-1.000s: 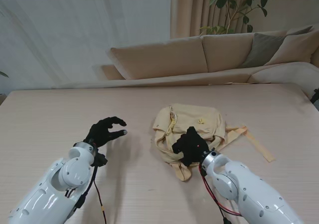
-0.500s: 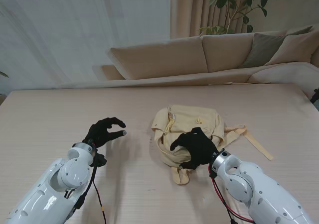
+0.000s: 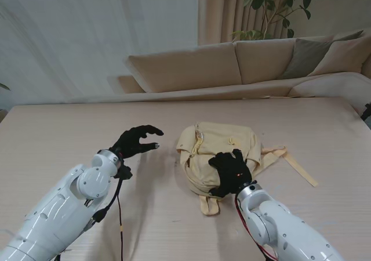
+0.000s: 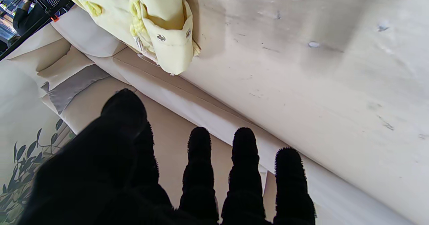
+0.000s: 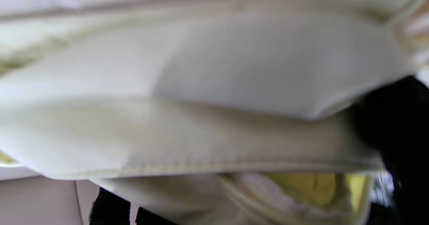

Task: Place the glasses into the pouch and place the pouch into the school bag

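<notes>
Fabric of a pale yellow school bag [image 3: 223,151] lies crumpled on the beige table [image 3: 58,133], just right of the centre of the stand view, with one strap [image 3: 298,168] trailing off toward the right edge of the frame. The right hand [image 3: 232,171], gloved in black, sits in the lower middle of that frame on the near part of the bag, its fingers [image 3: 223,161] spread over the cloth; whether it pinches the fabric or only rests on it I cannot tell, since the right wrist view is a blur of cream cloth [image 5: 201,101] filling almost the whole picture. The left hand [image 3: 136,142] hangs above the table left of centre, apart from the bag, with thumb and fingers loosely curved and parted and nothing between them. In the left wrist view its fingers [image 4: 244,171] rise from the lower edge, and a corner of the bag with two metal snaps [image 4: 161,37] shows in the upper left. Glasses and pouch are not to be made out in any view. A sofa [image 3: 243,66] and a leafy plant [image 3: 278,6] stand beyond the table in the upper right.
</notes>
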